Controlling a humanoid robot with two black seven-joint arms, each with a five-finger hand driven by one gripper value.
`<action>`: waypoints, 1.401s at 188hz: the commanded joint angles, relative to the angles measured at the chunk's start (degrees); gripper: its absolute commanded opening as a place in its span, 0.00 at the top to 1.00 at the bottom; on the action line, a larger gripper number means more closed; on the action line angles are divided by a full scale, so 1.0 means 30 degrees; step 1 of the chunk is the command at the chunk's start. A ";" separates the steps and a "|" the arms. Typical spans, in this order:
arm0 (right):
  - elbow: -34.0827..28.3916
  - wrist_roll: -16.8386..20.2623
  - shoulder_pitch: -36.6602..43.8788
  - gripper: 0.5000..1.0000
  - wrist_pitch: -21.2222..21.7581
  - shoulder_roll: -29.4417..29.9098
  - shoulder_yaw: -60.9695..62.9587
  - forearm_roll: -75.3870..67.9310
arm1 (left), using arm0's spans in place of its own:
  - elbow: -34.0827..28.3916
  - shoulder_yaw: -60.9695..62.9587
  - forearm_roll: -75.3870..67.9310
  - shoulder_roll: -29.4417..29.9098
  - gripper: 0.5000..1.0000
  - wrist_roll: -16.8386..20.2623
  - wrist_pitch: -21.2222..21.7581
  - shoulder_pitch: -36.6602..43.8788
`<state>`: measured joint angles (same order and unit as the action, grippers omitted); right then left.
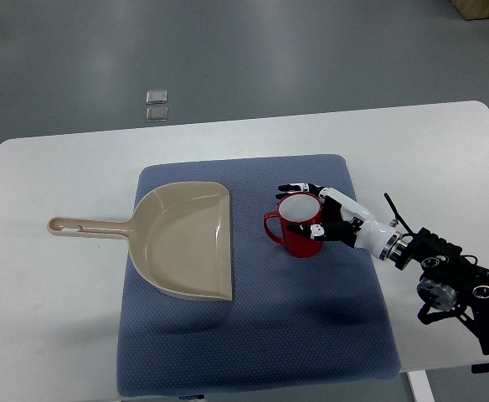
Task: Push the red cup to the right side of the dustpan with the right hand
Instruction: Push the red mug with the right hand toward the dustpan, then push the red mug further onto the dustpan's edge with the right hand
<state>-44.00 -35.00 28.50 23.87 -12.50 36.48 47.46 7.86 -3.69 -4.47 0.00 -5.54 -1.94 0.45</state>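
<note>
Bright, even overhead light here, and the white tabletop [77, 176] runs nearly washed out. Shadows stay soft (focus crisp throughout).

One red cup [299, 226], one beige dustpan [182, 240], one blue mat [253, 335], one white table [60, 167], one robot hand [324, 216]

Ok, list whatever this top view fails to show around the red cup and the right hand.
- Red cup: its right wall, hidden behind the right hand.
- Right hand: palm and how firmly the fingers press the cup, hidden by the hand itself.
- Right arm: cut off by the picture's right edge.
- Two small squares on the floor: too small to identify.
- Left hand: not in view.
</note>
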 commanded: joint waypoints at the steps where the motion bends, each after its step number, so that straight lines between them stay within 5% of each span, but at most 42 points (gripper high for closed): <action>1: -0.0099 0.0000 0.0050 0.42 -0.0018 0.0035 0.0028 -0.0029 | 0.0018 0.0000 -0.0003 0.0000 0.00 0.0000 0.0003 -0.0002; 263: 0.0047 0.0000 0.0225 0.37 -0.1805 0.2818 -0.0002 0.1113 | 0.0018 0.0000 -0.0003 0.0000 0.00 0.0000 0.0003 -0.0002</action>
<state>-43.89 -35.00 29.13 18.65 -4.79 36.41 50.26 7.87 -3.69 -4.47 0.00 -5.54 -1.95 0.44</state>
